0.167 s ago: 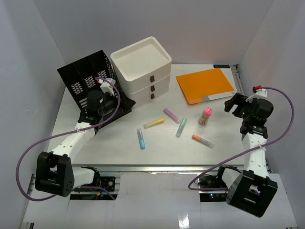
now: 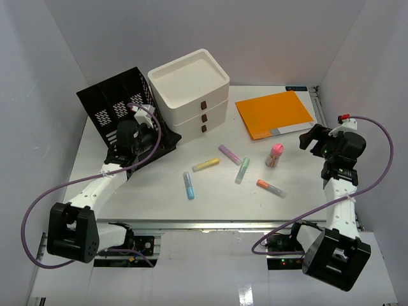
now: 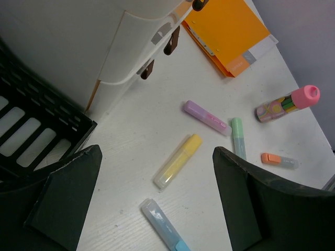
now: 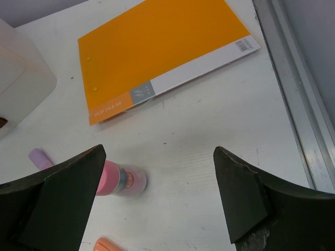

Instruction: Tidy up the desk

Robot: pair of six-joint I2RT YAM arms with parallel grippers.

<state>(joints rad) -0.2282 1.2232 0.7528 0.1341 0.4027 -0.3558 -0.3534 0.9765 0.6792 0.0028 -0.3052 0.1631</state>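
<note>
The white desk (image 2: 153, 199) holds five loose highlighters: yellow (image 2: 205, 164), purple (image 2: 229, 154), green (image 2: 242, 170), blue (image 2: 189, 185) and orange (image 2: 270, 187). A pink-capped tube (image 2: 275, 155) lies near an orange folder (image 2: 274, 113). My left gripper (image 2: 143, 115) is open and empty, raised by the black mesh organizer (image 2: 115, 105). In its wrist view the gripper (image 3: 156, 149) frames the yellow highlighter (image 3: 178, 160) and the blue one (image 3: 163, 226) below it. My right gripper (image 2: 312, 137) is open and empty, raised right of the tube; in its wrist view the gripper (image 4: 158, 149) has the tube (image 4: 120, 180) at its left.
A white three-drawer box (image 2: 191, 89) stands at the back beside the organizer, its drawers shut. White walls enclose the desk on three sides. A metal rail (image 2: 210, 223) runs along the front edge and another (image 4: 293, 94) along the right edge.
</note>
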